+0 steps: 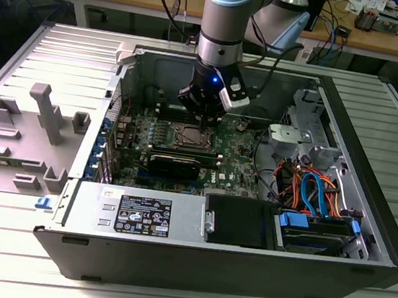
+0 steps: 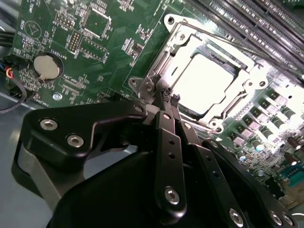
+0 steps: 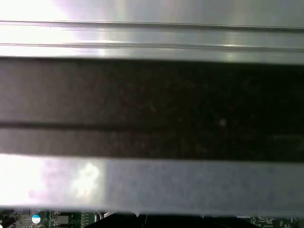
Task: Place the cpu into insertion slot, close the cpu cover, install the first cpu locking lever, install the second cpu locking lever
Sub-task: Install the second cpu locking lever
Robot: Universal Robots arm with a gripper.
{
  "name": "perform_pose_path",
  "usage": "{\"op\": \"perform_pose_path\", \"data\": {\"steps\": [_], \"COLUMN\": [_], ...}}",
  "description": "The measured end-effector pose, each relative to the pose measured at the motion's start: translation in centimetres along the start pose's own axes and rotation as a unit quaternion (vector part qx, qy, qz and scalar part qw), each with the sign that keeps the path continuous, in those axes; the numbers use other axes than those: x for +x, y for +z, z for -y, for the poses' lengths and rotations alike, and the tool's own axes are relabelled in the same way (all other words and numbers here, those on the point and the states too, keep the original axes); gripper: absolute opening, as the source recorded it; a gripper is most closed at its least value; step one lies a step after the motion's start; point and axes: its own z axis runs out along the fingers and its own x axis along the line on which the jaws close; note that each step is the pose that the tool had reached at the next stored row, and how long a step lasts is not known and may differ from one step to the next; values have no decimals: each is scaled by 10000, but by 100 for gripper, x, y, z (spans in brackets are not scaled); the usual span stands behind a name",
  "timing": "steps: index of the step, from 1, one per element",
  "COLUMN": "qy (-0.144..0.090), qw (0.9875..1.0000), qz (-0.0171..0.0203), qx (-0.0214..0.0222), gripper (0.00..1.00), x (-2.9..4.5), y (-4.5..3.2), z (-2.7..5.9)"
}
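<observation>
The cpu [image 2: 208, 80] lies flat in the insertion slot [image 1: 192, 136], its silver top glaring bright in the second wrist view. The slot's contact field is hidden under it. The cpu cover [image 2: 176, 43] lies down around the chip as a silver frame. A thin wire lever [image 2: 223, 39] runs along one side of the frame. My gripper [image 2: 169, 99] is shut, its black fingertips pressed together at the frame's corner beside a small metal tab [image 2: 142, 85]. In the exterior view the gripper [image 1: 204, 115] hangs just above the slot's far edge.
The green motherboard [image 1: 234, 160] lies inside an open computer case [image 1: 192, 264]. Long black memory slots [image 2: 247, 19] run next to the socket, and a coin battery [image 2: 46, 66] sits on the board. Cables and a drive bay [image 1: 316, 200] fill the exterior view's right. Grey fixtures [image 1: 44, 112] stand at its left.
</observation>
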Motion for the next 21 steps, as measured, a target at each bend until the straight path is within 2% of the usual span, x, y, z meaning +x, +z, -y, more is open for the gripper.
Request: {"op": "perform_pose_path", "data": {"steps": [8, 16, 21], "qy": [0, 0, -1], "qw": [10000, 10000, 10000], "qz": [-2, -21, -22], "qx": [0, -1, 0], "gripper": [11, 11, 11], "x": [0, -4, -2], "y": [-70, -89, -89], "z": [7, 10, 91]}}
